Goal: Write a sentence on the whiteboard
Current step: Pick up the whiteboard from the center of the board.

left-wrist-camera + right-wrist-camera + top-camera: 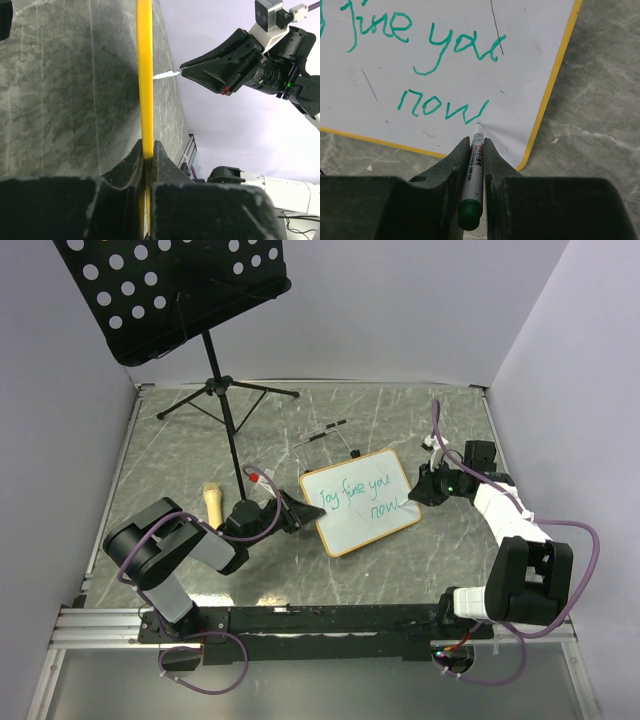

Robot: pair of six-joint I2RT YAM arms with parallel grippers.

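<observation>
Currently the whiteboard (345, 530) is held up above the marbled table (200, 440) between the two arms, its long axis running from the left arm's side across to the right's. The left gripper (147, 148) is pinched tight on the board's yellow frame edge, steadying it. The right gripper (476, 143) is clamped on a green-ended marker (471, 175), with the board stretching away ahead of it. The tip touches the white just past "now", close to the near right corner, so further strokes probably have little room rightward.
</observation>
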